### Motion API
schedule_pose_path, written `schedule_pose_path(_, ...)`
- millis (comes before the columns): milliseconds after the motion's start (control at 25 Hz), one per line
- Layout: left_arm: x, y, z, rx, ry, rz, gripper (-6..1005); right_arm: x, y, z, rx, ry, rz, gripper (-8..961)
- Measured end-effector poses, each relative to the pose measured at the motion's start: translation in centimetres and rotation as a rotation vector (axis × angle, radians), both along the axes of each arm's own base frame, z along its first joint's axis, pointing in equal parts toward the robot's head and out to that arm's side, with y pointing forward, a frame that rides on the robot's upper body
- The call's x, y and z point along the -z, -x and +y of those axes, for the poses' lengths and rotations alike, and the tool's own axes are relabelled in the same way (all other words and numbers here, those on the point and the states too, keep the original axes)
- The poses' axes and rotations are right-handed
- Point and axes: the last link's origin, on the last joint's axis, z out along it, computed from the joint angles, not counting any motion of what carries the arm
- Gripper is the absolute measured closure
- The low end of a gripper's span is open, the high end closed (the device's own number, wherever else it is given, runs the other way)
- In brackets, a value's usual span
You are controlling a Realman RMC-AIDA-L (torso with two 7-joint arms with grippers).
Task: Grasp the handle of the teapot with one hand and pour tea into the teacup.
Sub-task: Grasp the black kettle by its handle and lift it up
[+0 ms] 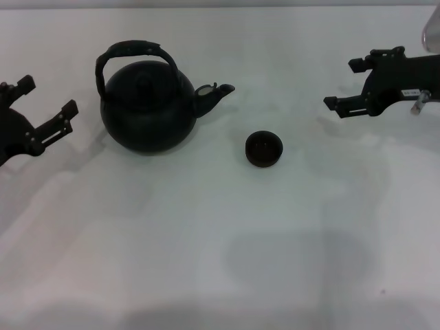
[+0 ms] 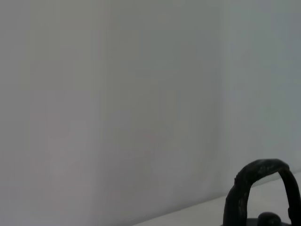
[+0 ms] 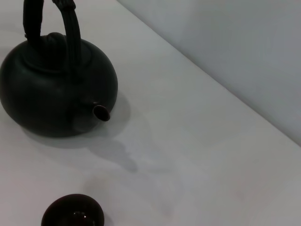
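The black teapot stands upright on the white table, its spout pointing right toward the teacup. Its rough arched handle loops over the knobbed lid. The small dark teacup sits alone, to the right of the pot and nearer the front. My left gripper hovers open at the left edge, apart from the pot. My right gripper hangs open at the far right, away from the cup. The right wrist view shows the teapot and the teacup; the left wrist view shows the handle.
The white table spreads wide in front of the pot and cup. A pale wall rises behind the table's back edge. A shiny object shows at the top right corner.
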Motion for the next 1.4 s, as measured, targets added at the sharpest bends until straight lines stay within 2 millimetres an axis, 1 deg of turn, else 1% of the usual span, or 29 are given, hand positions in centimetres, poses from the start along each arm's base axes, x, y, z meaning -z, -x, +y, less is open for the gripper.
schedule_pose_path(160,0.0,-0.5,0.7,0.008,0.020,-0.007,119,0.4,-0.3,-0.1,0.009,0.008,0.022,105)
schedule_pose_path(440,0.4,-1.4,3.0,-0.002,0.033,0.006,120,1.0,-0.3,-0.3,0.009,0.026,0.045,106)
schedule_pose_path(560,0.9,-1.8,3.9,-0.018,0.025,-0.004,120,1.2,-0.2,-0.3,0.008,0.031,0.054,106)
schedule_pose_path(680,1.9,-2.4,4.5,-0.024,0.031,-0.024,121,1.3,-0.1,-0.4,0.002,0.036,0.060,106)
schedule_pose_path(800,2.9,-3.0,4.6,-0.005,0.056,-0.020,121,1.3,-0.1,-0.4,0.001,0.038,0.060,107)
schedule_pose_path(920,3.7,-3.1,4.1,0.007,0.064,-0.019,121,1.3,-0.1,-0.4,0.001,0.037,0.059,107)
schedule_pose_path(1160,3.8,-2.9,3.6,0.002,0.029,-0.029,122,1.4,-0.8,-0.5,0.020,0.041,0.058,107)
schedule_pose_path(1400,4.1,-3.1,3.8,-0.020,0.021,-0.065,123,1.7,-0.8,-0.5,0.016,0.051,0.058,108)
